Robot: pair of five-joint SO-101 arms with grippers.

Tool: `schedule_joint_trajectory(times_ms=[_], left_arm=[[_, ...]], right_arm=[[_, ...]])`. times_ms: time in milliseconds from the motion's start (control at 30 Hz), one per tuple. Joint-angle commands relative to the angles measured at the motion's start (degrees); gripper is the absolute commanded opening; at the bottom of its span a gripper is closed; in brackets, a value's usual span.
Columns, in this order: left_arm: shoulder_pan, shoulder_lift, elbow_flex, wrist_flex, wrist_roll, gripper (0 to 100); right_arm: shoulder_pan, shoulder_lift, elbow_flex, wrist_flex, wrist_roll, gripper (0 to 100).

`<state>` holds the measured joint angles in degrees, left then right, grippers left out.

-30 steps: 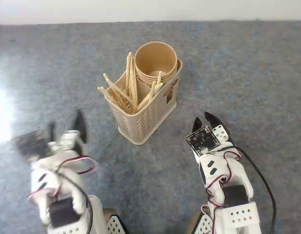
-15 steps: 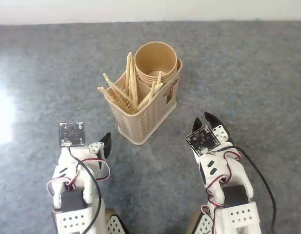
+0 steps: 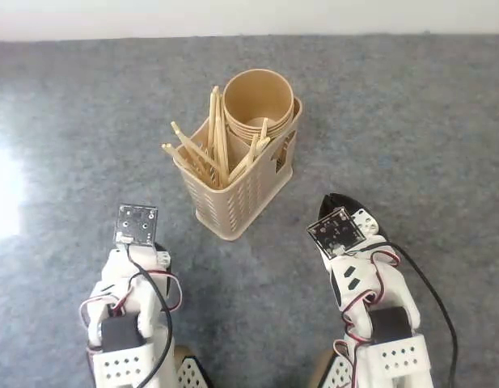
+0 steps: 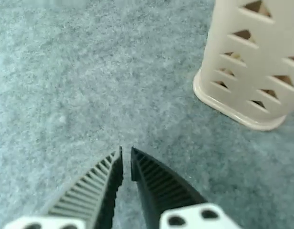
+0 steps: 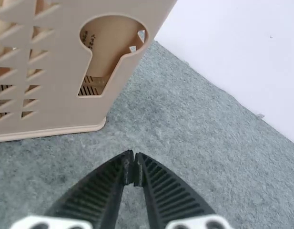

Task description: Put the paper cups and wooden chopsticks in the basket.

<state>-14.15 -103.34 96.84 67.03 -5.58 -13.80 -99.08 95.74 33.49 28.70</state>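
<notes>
Though drawn almost fully together, with just a thin slit left between the ribbed black jaws, grips nothing: left gripper [image 4: 126,152], low over the bare grey carpet-like table cover [image 4: 65,71], pointed past a lower corner of the tall beige slotted plastic basket [image 4: 251,71] and clear of it. Closed tip to tip and likewise empty: right gripper [image 5: 134,167], aimed at another side of the basket [image 5: 51,81], short of its base, with a white surface [image 5: 242,57] beyond the cover's edge.

Seen from the high view standing upright near the middle of the cover, ahead of both arms and roughly between them: the basket [image 3: 241,194] again.

Nested inside its far right corner: stack of tan paper cups [image 3: 259,101], mouths up, topmost rim above the basket's wall. Glimpsed too through the keyhole-shaped cutout [image 5: 108,52] in the right wrist view.

Packed into the near left part, beside the cups: bundle of pale wooden chopsticks [image 3: 218,137], standing on end, fanned out at different angles, a few leaning against the cups, tips well above the rim.
</notes>
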Motion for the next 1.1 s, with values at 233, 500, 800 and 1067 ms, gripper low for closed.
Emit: schedule_joint_trajectory(times_ms=[233, 500, 800, 1067], left_arm=[[0.44, -1.14, -0.4, 5.45, -0.7, 1], [0.44, -1.14, -0.4, 5.45, -0.62, 1], [0.09, -1.14, -0.4, 5.45, -0.62, 1], [0.09, -1.14, -0.4, 5.45, -0.62, 1]], right_arm=[[8.22, -0.57, 0.97, 3.56, 0.62, 0.6], [9.8, -0.66, 0.88, 12.0, -4.31, 0.6], [12.7, -5.14, -0.09, 18.24, -44.75, 0.6], [12.97, -4.88, 0.7, 33.01, -44.66, 0.6]])
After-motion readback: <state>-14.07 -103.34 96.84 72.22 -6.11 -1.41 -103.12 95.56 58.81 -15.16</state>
